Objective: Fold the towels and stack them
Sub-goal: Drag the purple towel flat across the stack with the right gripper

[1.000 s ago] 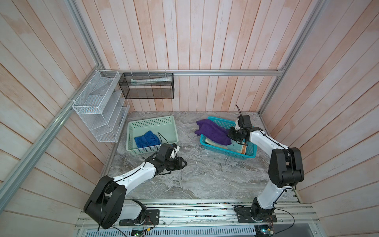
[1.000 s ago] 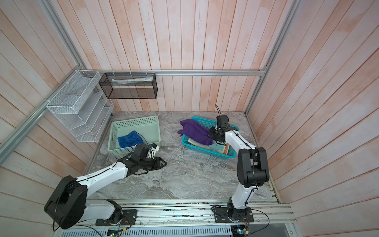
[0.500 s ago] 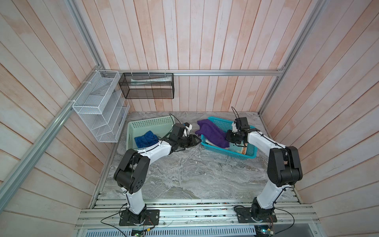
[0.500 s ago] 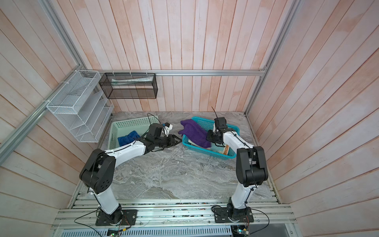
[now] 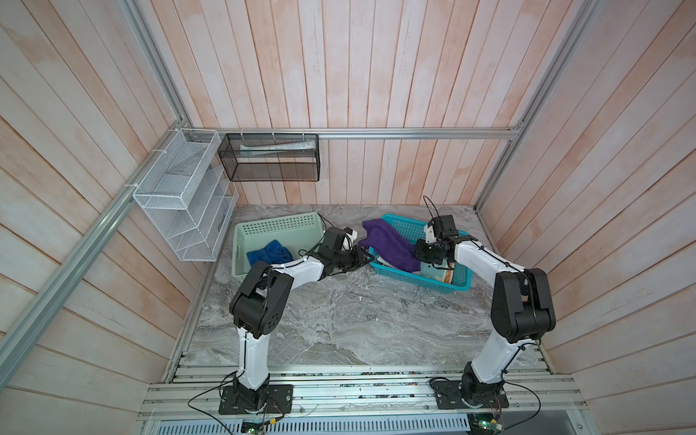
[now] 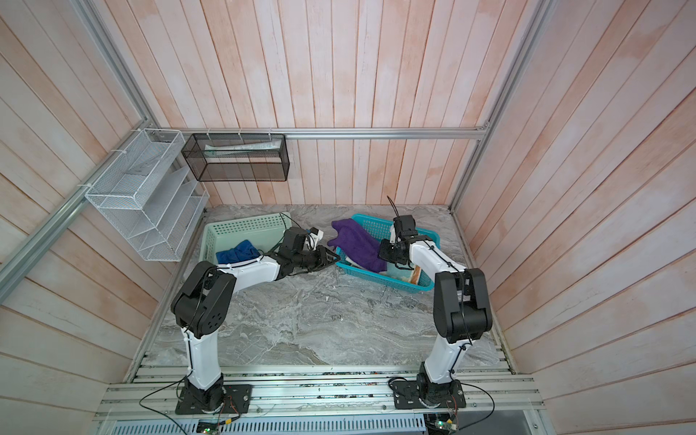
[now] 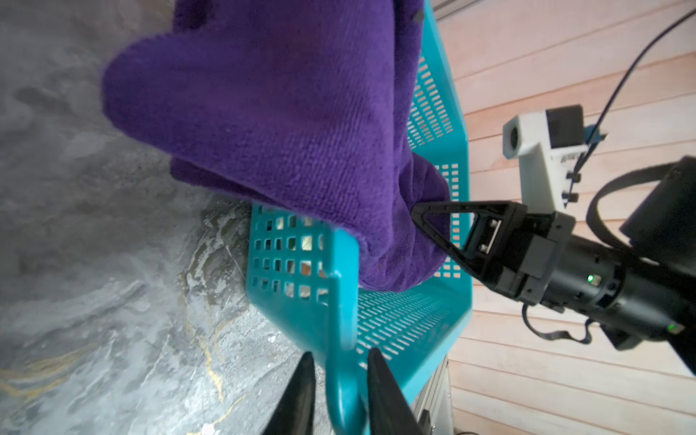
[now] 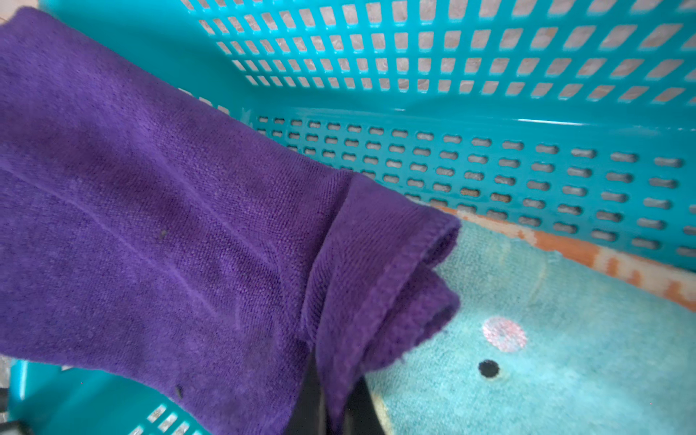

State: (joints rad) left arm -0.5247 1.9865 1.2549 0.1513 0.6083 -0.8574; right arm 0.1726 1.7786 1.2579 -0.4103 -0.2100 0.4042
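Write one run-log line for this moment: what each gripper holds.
left gripper: shut on teal basket rim | right gripper: shut on purple towel | towel: draped over rim

Pale pink plank walls (image 5: 376,75) surround a grey marble floor (image 5: 357,320).
A white wire rack (image 5: 180,196) hangs just beside the black mesh basket (image 5: 271,158).

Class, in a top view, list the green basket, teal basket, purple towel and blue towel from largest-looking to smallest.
1. The green basket and teal basket look about alike, so they are not ranked against each other.
2. purple towel
3. blue towel
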